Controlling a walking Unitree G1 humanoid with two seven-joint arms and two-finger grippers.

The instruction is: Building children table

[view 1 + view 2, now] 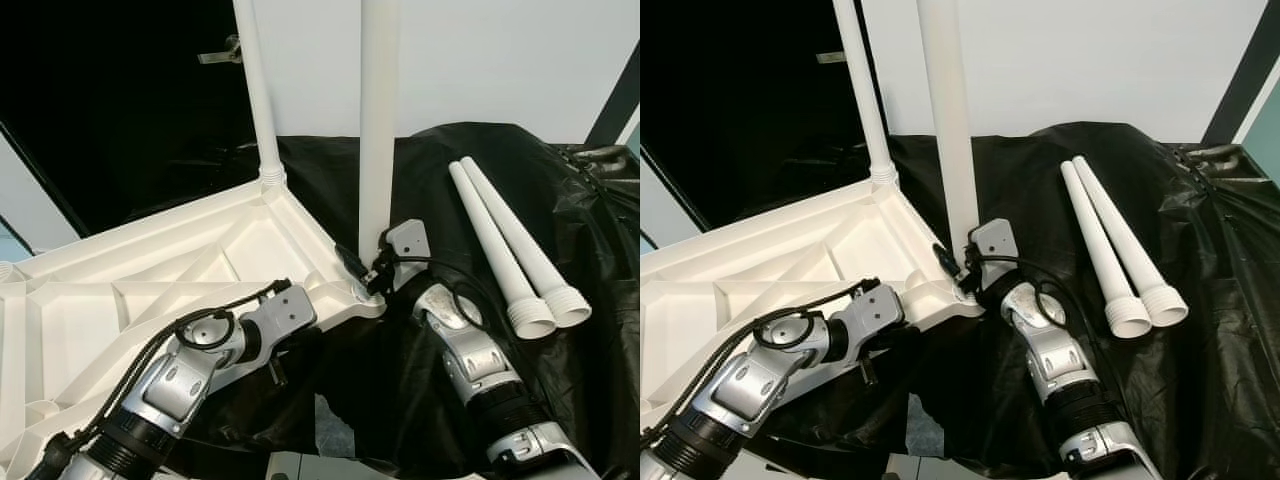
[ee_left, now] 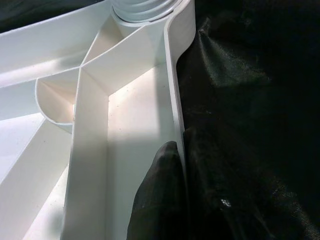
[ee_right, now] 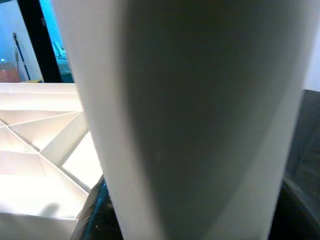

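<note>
On the black sheet (image 1: 560,420) that covers the work surface, the white plastic tabletop (image 1: 130,300) lies upside down with its ribbed underside facing up; its near corner sits between the two arms; one white leg (image 1: 257,90) stands upright in the far corner socket, its threaded collar seated at the base; a second white leg (image 1: 379,120) stands upright at the near corner, its foot at the corner socket; the right gripper (image 1: 372,268) is at the base of this second leg, with the fingers placed on either side of the tube and closed against it; the right wrist view has the leg's white wall (image 3: 200,120) directly in front of the lens, with the ribbed underside beside it; the left gripper (image 1: 285,345) is at the near edge of the tabletop, just beside the same corner; in the left wrist view one black finger (image 2: 157,200) rests inside the rim wall of the tabletop (image 2: 125,125); whether the left fingers clamp the rim or merely rest on it cannot be told; two spare legs (image 1: 515,260) lie side by side on the sheet to the right, well apart from the tabletop, touching along their length, their threaded collars pointing toward the robot; a white wall (image 1: 500,60) stands behind the sheet
</note>
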